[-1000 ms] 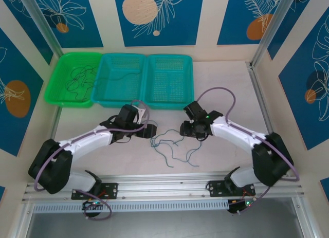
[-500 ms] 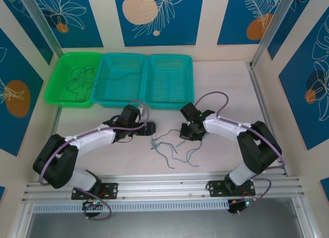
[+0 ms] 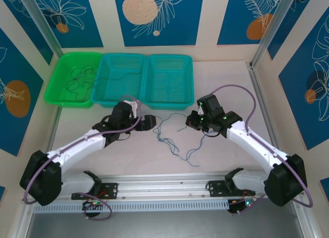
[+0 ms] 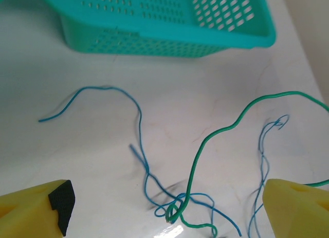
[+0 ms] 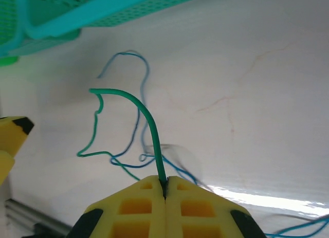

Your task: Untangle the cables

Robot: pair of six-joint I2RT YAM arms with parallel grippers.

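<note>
On the worktop, just in front of the teal baskets, the cables are lying tangled; the right pincer is clamping the green cable between closed jaws, while the left pincer is hanging wide open and empty over the knot where green is looping through the blue strands. By my judgement, the right pincer is needing to draw the green cable away slowly, with the left pincer pinning the blue strands beside the knot so they are not dragging along. No brand, label or legible writing is showing.
</note>
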